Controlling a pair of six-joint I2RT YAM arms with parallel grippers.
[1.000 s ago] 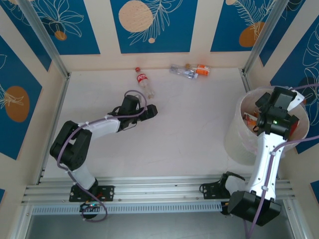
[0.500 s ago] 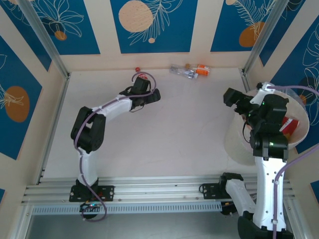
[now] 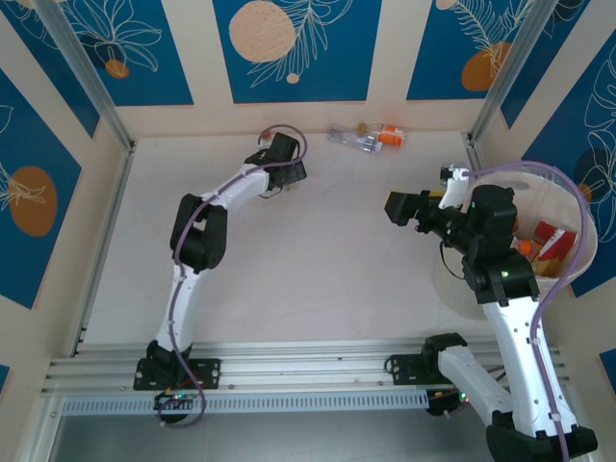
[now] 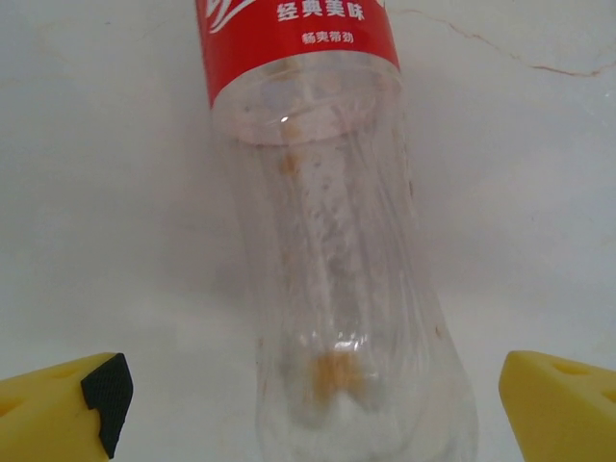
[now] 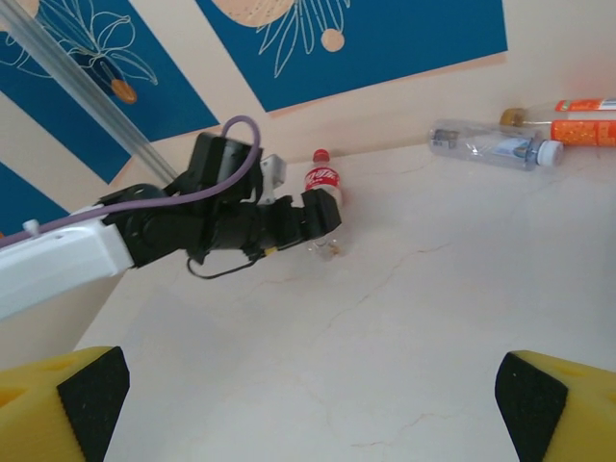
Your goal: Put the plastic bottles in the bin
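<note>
The left arm (image 3: 229, 190) reaches to the far wall. The left end effector (image 4: 308, 409), spread wide, straddles the red-labelled bottle (image 4: 325, 241) on the tabletop (image 3: 327, 260). The right end effector (image 3: 400, 207), also wide, hovers left of the bin (image 3: 449, 287).

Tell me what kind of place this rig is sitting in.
Probably a purpose-built robot test cell, not a home or factory floor: a pale tabletop boxed in by blue leaf-print wall panels, aluminium frame posts and a mounting rail, with staged plastic bottles and a bin.
</note>
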